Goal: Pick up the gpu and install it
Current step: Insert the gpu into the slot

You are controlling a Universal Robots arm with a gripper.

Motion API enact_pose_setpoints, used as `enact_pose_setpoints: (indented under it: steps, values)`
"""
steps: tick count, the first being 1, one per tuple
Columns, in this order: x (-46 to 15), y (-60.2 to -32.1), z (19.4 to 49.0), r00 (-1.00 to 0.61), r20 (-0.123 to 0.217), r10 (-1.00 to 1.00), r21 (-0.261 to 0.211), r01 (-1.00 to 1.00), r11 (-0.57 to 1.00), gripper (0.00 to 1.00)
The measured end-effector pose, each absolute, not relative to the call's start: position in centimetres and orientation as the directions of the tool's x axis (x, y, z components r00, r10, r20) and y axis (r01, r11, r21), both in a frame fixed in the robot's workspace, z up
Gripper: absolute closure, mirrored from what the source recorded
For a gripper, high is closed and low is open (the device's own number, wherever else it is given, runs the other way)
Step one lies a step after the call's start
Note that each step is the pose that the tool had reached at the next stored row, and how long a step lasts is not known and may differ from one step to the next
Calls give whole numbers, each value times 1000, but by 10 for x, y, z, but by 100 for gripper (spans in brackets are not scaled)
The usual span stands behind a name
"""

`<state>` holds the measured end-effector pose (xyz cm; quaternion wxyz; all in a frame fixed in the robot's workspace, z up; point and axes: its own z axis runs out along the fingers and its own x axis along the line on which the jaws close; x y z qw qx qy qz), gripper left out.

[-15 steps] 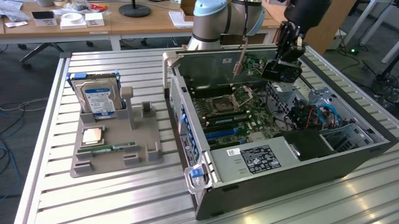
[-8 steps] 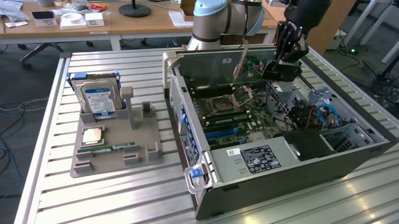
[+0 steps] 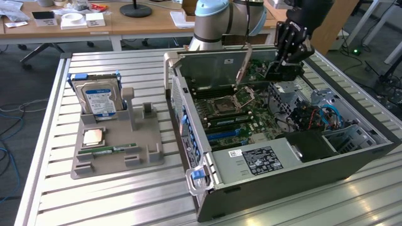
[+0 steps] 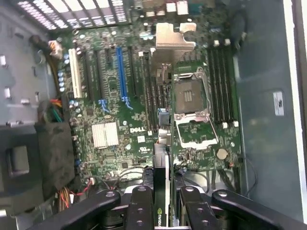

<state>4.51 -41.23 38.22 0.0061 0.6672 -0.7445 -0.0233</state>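
Gpu (image 4: 160, 208) pinched edge-on between the fingers (image 4: 139, 206), above the open case (image 3: 283, 174), not seated yet.
From the exterior view's left: hard drive (image 3: 99, 100) in its stand on the surface (image 3: 125, 197), well apart; then the motherboard (image 3: 232, 117); then the gripper (image 3: 285, 61) over the case's far corner. Risk: the card is off line with the blue slot (image 4: 122, 76), so it could jam or strike the CPU socket (image 4: 192, 96). The wrist view gives card-to-slot alignment; the exterior view gives height over the board.

The gpu (image 4: 160, 211) (in the tool (image 4: 163, 190)) hangs over the case's (image 3: 301, 174) motherboard (image 4: 120, 163).
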Motion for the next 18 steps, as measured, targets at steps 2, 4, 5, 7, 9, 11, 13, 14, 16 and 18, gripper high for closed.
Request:
enact_pose_setpoints:
  steps: [2,4,5,7,9,11,13,14,16,18]
  values:
    - [45,-412,382,-93,-22,-995,43,-995,92,74]
    - [45,-412,382,-93,-22,-995,43,-995,92,74]
    - [45,-412,382,-93,-22,-995,43,-995,92,74]
    - [45,-412,382,-92,-22,-995,43,-995,91,74]
    - [45,-412,382,-90,-23,-996,41,-995,89,74]
    - [45,-412,381,-83,-23,-996,38,-996,82,74]
    - [44,-412,381,-78,-23,-997,37,-996,77,74]
    - [44,-412,381,-75,-23,-997,36,-997,74,74]
    - [44,-412,380,-66,-23,-998,32,-997,65,74]
    - [43,-412,379,-56,-24,-998,28,-998,55,74]
